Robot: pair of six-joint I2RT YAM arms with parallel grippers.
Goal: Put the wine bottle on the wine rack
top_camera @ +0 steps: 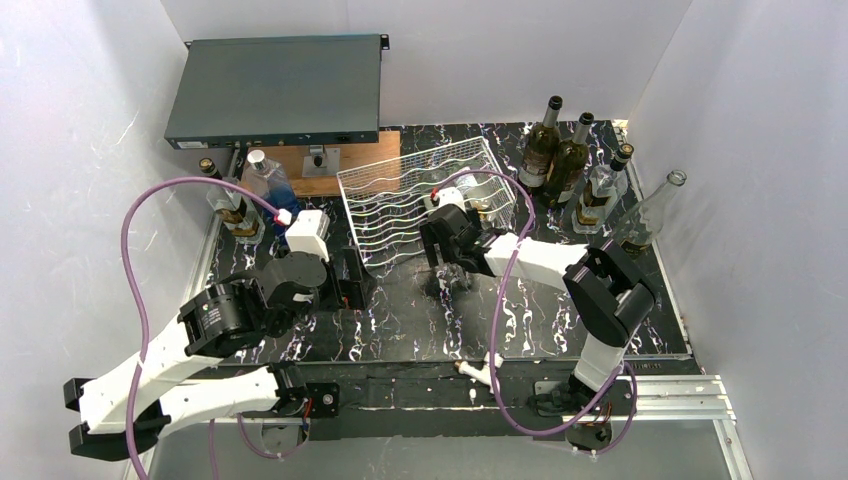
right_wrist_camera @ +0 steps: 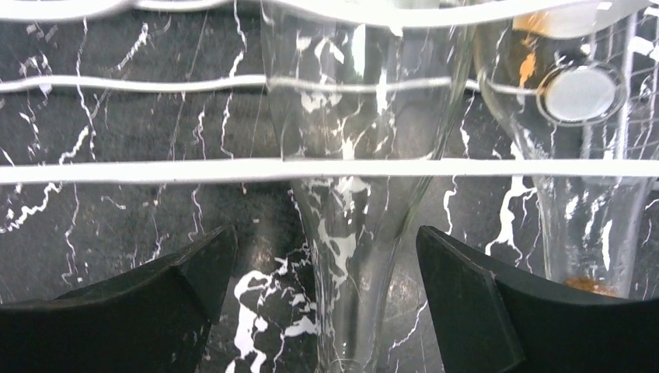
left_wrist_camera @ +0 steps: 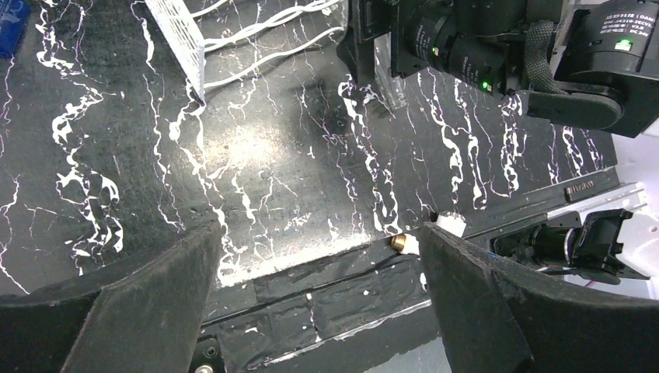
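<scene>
The white wire wine rack (top_camera: 400,195) stands mid-table. A clear glass wine bottle (right_wrist_camera: 350,225) lies in one of its slots, neck pointing out towards my right gripper (right_wrist_camera: 325,241). That gripper is open; its fingers straddle the neck with a gap on each side and do not touch it. A second clear bottle (right_wrist_camera: 579,186) lies in the slot to the right. In the top view my right gripper (top_camera: 445,262) is at the rack's near edge. My left gripper (top_camera: 350,282) is open and empty, high over the table left of the rack's near corner (left_wrist_camera: 183,39).
Several upright bottles (top_camera: 560,160) stand at the back right and one clear bottle (top_camera: 650,215) stands by the right wall. Two bottles (top_camera: 240,205) stand at the left. A dark grey metal box (top_camera: 275,90) sits raised at the back left over a wooden board (top_camera: 335,170).
</scene>
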